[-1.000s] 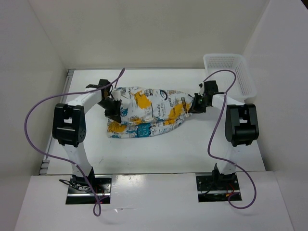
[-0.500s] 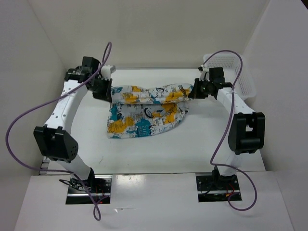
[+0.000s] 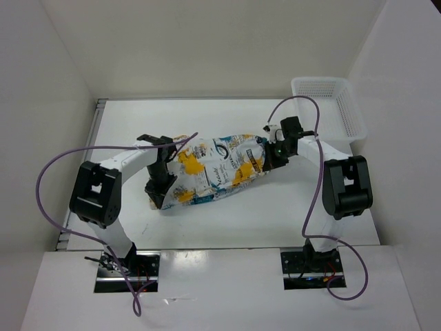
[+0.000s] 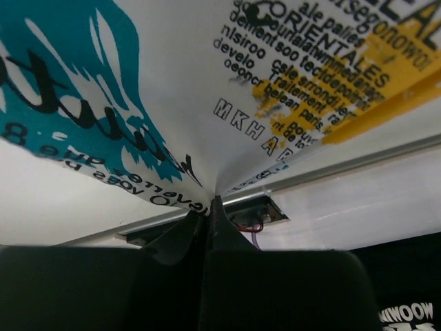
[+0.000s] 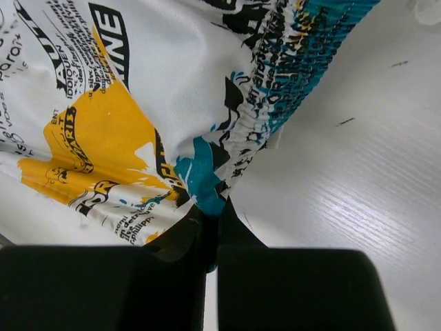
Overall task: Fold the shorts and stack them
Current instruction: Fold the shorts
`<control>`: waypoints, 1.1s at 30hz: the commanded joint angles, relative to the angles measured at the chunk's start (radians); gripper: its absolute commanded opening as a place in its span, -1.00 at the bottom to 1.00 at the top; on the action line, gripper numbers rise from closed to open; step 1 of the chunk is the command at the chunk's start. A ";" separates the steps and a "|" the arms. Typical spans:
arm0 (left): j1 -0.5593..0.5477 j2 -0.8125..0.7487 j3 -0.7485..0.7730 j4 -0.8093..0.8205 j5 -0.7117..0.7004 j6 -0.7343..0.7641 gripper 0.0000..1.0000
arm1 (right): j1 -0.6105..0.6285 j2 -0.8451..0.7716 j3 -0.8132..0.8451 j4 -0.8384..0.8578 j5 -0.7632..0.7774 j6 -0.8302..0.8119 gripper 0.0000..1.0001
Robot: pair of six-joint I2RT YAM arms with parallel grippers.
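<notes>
The shorts (image 3: 213, 171), white with teal, yellow-orange and black print, hang in a bunched band between my two grippers above the middle of the table. My left gripper (image 3: 157, 195) is shut on the shorts' lower left end; its wrist view shows a pinched hem (image 4: 200, 207) at the fingertips. My right gripper (image 3: 271, 160) is shut on the right end, with the teal gathered waistband (image 5: 207, 196) caught between its jaws. Printed cloth fills most of both wrist views.
A white perforated basket (image 3: 344, 114) stands at the back right corner of the table. White walls close in the table (image 3: 241, 221) on three sides. Purple cables loop from both arms.
Both grippers have swung back toward the near side with the shorts. The left end dropped low and forward, and the cloth now bunches more narrowly than half a second ago.
</notes>
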State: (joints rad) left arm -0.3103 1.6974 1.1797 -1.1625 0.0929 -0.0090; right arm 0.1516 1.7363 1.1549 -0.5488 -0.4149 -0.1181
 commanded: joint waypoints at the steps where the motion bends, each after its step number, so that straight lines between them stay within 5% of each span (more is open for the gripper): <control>1: 0.020 0.033 -0.005 -0.079 -0.156 0.009 -0.99 | -0.027 0.018 -0.004 0.041 0.146 -0.063 -1.00; 5: 0.020 0.044 -0.015 -0.020 -0.197 0.009 -0.99 | -0.027 0.019 -0.044 0.085 0.147 -0.022 -0.88; 6: 0.020 0.044 -0.034 -0.010 -0.209 0.009 -0.93 | -0.027 0.029 -0.044 0.085 0.134 -0.011 -0.47; 8: 0.011 0.044 -0.069 0.001 -0.209 0.009 -0.79 | -0.027 0.039 -0.044 0.099 0.059 0.017 -0.15; 9: 0.011 0.044 -0.078 0.010 -0.209 0.009 -0.68 | -0.027 0.049 -0.044 0.099 0.023 0.026 0.22; 12: 0.011 0.034 -0.097 0.032 -0.209 0.009 -0.43 | -0.038 0.071 -0.020 0.108 -0.102 0.078 0.56; 18: 0.011 0.013 -0.049 0.031 -0.286 0.009 -0.19 | -0.084 0.107 -0.007 0.177 -0.145 0.230 0.66; 21: 0.089 -0.018 0.101 0.041 -0.352 0.009 -0.19 | -0.084 0.137 0.006 0.214 -0.136 0.267 0.66; 27: 0.074 0.059 0.463 0.190 -0.272 0.009 -0.17 | -0.061 0.196 0.066 0.234 -0.020 0.333 0.46; 33: 0.101 0.220 0.482 0.331 -0.335 0.009 -0.17 | -0.037 0.215 0.086 0.253 0.027 0.373 0.25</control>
State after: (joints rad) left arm -0.2584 1.8244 1.6951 -0.8879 -0.1970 -0.0025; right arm 0.1032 1.9236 1.2091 -0.3347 -0.4477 0.2184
